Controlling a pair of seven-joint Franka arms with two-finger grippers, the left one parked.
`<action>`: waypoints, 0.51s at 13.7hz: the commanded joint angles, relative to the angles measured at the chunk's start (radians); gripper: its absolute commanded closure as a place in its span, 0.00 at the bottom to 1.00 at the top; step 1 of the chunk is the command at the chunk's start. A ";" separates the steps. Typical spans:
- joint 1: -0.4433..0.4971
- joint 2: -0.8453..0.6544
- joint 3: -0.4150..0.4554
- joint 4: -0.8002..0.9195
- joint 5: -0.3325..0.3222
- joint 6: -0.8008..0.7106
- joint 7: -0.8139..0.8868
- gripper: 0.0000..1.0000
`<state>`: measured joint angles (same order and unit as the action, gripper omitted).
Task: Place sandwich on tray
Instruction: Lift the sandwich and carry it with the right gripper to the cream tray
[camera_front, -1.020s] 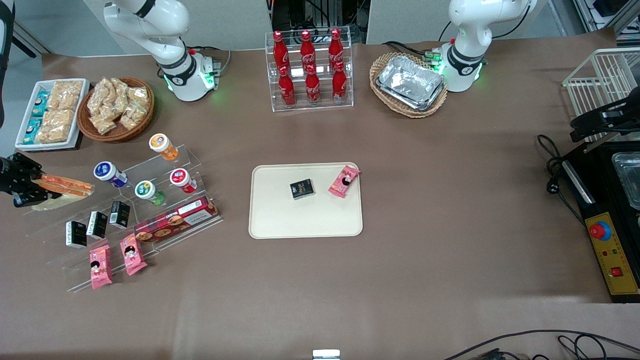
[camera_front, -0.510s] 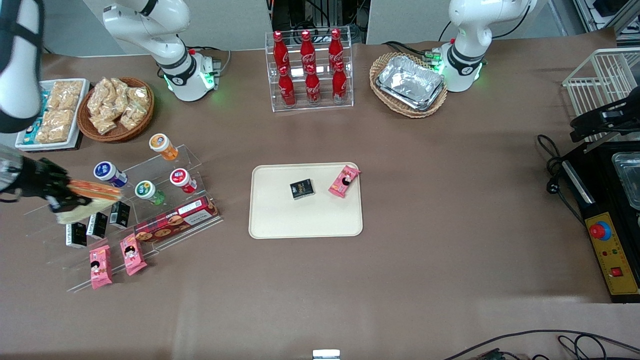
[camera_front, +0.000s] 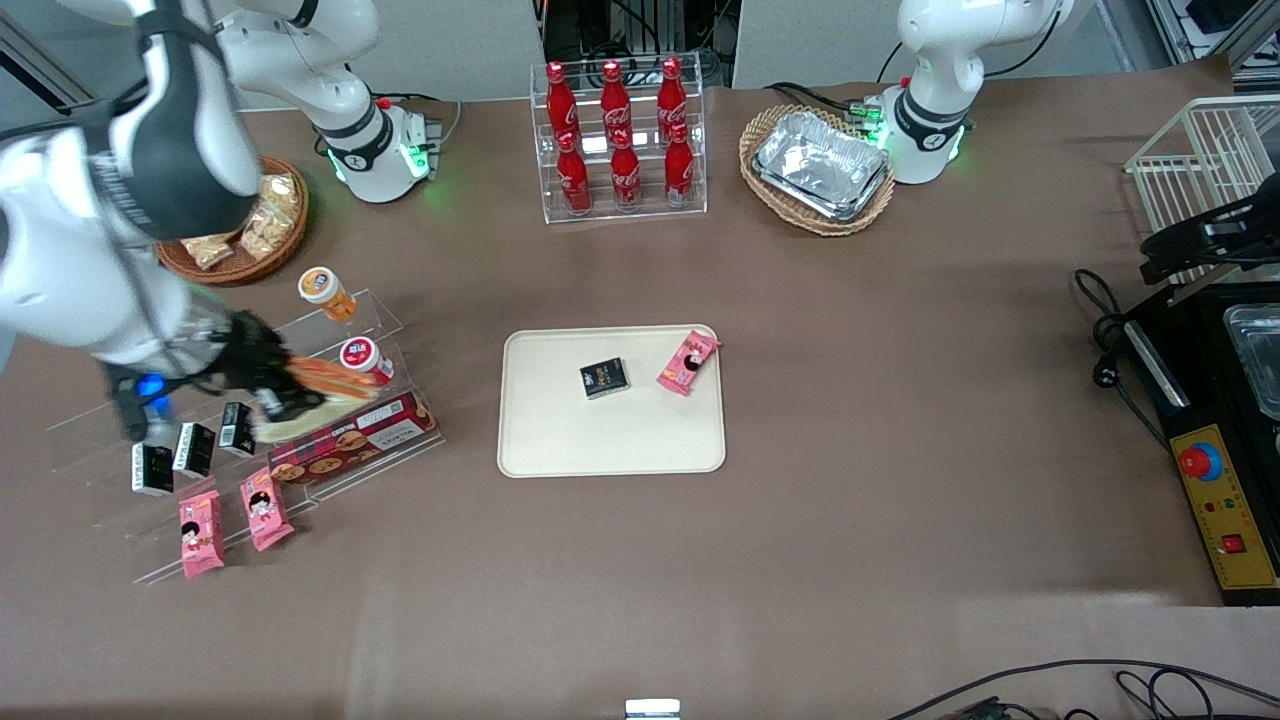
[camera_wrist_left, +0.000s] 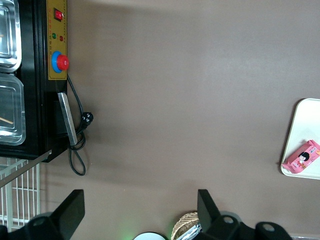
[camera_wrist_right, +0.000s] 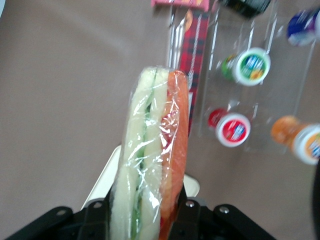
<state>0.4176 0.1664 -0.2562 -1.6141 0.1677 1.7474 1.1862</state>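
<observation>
I had the gripper (camera_front: 285, 390) pinching the sandwich (camera_front: 325, 385) above the clear snack rack (camera_front: 330, 450), long axis pointing toward the tray (camera_front: 610, 440), well apart from the parked arm's end.

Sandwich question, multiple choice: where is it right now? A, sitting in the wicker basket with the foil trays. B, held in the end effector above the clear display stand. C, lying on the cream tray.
B: the end effector is shut on the sandwich, carrying it over the clear display stand; the tray holds only a small black box and a pink snack packet.
</observation>
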 joint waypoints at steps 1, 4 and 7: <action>0.124 0.050 -0.012 0.026 0.032 0.064 0.139 0.55; 0.223 0.091 -0.012 0.026 0.055 0.125 0.234 0.55; 0.309 0.160 -0.012 0.026 0.061 0.237 0.361 0.55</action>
<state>0.6700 0.2591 -0.2536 -1.6144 0.1993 1.9071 1.4589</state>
